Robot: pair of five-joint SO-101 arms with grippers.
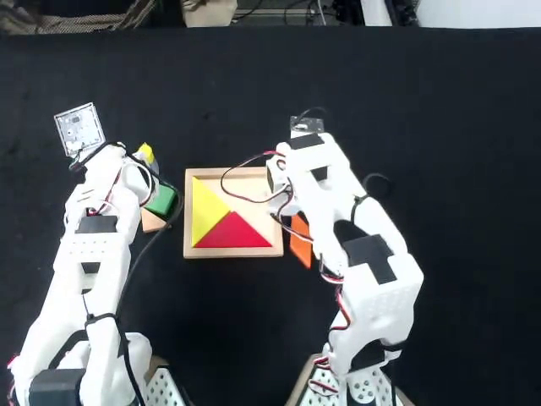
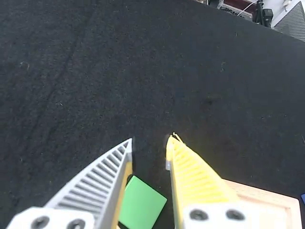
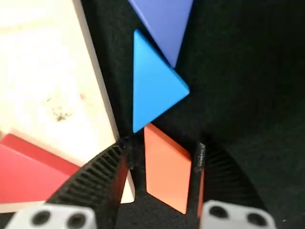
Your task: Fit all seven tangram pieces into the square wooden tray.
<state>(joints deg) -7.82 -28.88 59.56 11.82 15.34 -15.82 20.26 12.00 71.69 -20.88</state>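
Observation:
The square wooden tray (image 1: pixel 232 253) holds a yellow triangle (image 1: pixel 205 211) and a red triangle (image 1: pixel 232 230). My right gripper (image 3: pixel 164 152) stands open astride an orange parallelogram (image 3: pixel 167 176) on the black cloth just outside the tray's right wall (image 3: pixel 102 95). One finger is against the piece; a thin gap shows at the other. Beyond it lie a blue triangle (image 3: pixel 152 90) and a purple triangle (image 3: pixel 164 19). My left gripper (image 2: pixel 150 143) is open left of the tray, above a green square (image 2: pixel 140 206) that lies near the base of its fingers.
A tan piece (image 1: pixel 152 222) lies beside the green square (image 1: pixel 161 200), partly under the left arm. The tray's corner (image 2: pixel 259 200) shows beside the yellow finger (image 2: pixel 190 176). Black cloth spreads wide beyond the tray on every side.

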